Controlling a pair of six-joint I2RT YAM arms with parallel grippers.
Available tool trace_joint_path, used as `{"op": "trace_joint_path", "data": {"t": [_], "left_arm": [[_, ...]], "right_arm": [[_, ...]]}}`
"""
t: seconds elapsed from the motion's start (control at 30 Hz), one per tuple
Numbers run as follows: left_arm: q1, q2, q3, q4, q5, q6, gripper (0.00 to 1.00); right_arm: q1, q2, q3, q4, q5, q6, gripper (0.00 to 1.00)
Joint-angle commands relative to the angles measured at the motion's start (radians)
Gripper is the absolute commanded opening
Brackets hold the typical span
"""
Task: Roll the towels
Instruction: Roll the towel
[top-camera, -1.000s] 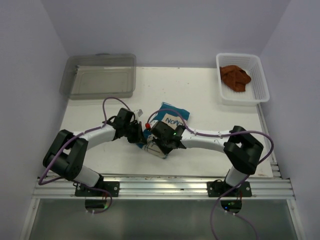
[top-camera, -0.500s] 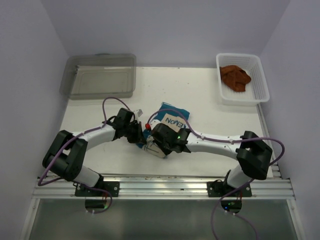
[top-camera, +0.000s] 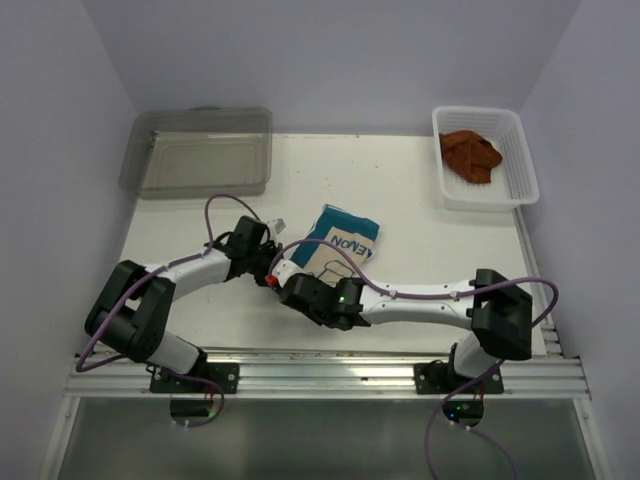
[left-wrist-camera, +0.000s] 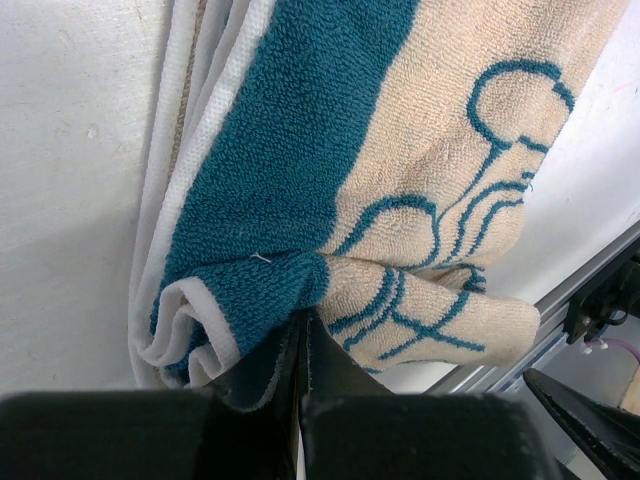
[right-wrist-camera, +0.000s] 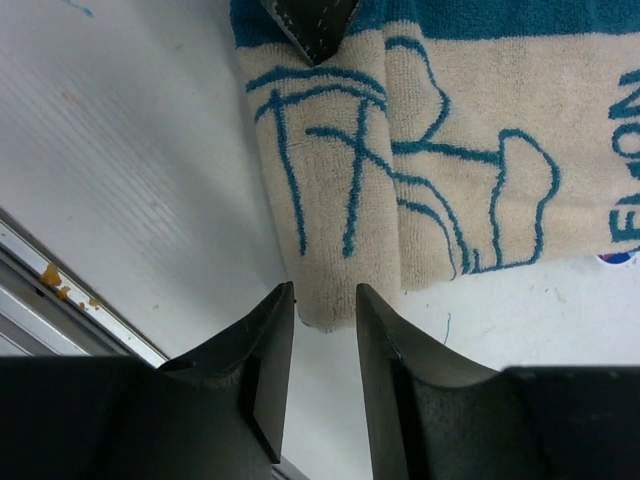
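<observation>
— Near the desk's (top-camera: 420, 220) front edge, what is the left gripper (left-wrist-camera: 303, 322) doing?
— Clenching the rolled corner of the cream, blue-printed terry towel (top-camera: 342, 248).
— The right gripper (right-wrist-camera: 322, 300)?
— Hovering at that towel's near end, jaws released; the rust-brown cloth towel (top-camera: 470, 155) is lying in the white mesh basket (top-camera: 480, 204), far right corner.

Lab: white-walled test booth (top-camera: 60, 150), aluminium rail (top-camera: 330, 372)

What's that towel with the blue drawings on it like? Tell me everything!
The cream towel is fluffy terry cloth with teal-blue edges, blue line drawings and lettering. It lies on the white table, its near end partly rolled. The left gripper is shut, pinching that roll. The right gripper is open at its near corner.
</observation>
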Motion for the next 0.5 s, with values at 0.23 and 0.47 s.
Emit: {"op": "trace_joint_path", "data": {"t": [0.23, 0.47], "left_arm": [[-0.004, 0.006, 0.001, -0.041, -0.034, 0.023, 0.0], [-0.004, 0.007, -0.001, -0.041, -0.037, 0.023, 0.0]], "right_arm": [[0.032, 0.095, 0.021, 0.051, 0.075, -0.073, 0.42], [0.032, 0.142, -0.012, 0.103, 0.111, -0.087, 0.53]]}}
